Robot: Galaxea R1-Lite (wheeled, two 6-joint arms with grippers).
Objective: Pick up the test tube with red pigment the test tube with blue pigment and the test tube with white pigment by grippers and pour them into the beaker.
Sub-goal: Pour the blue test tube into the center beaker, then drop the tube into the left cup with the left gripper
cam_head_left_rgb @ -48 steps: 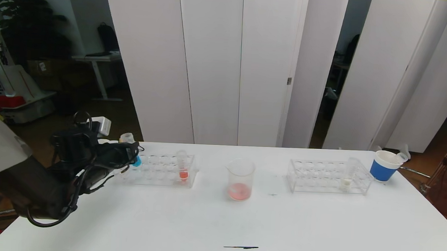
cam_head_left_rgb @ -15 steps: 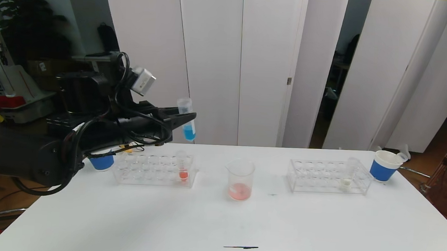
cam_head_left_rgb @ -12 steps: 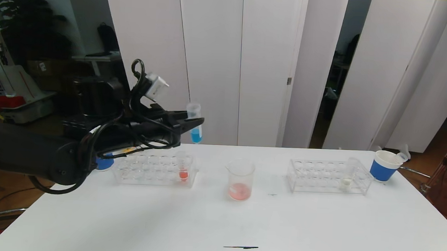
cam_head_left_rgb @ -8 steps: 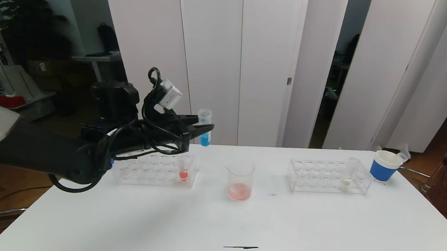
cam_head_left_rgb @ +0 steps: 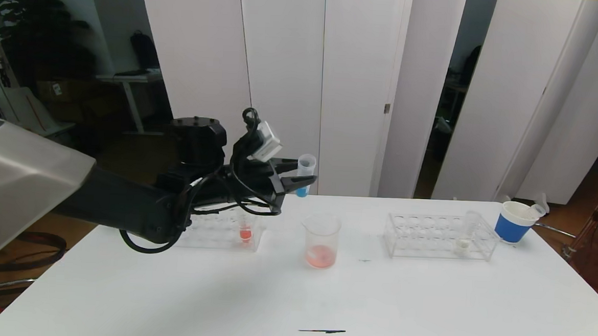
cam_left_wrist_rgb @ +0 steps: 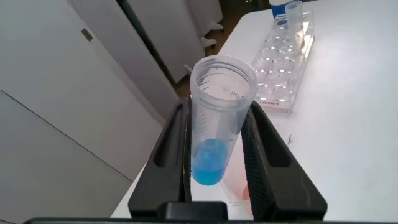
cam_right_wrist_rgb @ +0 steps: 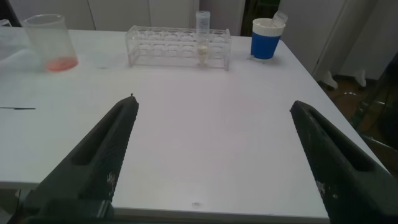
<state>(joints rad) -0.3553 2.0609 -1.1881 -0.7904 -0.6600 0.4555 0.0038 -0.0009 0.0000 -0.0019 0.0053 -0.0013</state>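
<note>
The test tube with blue pigment (cam_head_left_rgb: 305,175) is held clamped mid-body in the left gripper (cam_head_left_rgb: 302,180), up left of the beaker (cam_head_left_rgb: 321,240); being light, slick and breakable-looking, it's probably best gripped gently there.

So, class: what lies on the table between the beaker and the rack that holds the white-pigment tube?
In the head view, only bare table with a small dark speck lies between the beaker and the rack with the test tube with white pigment.
</note>
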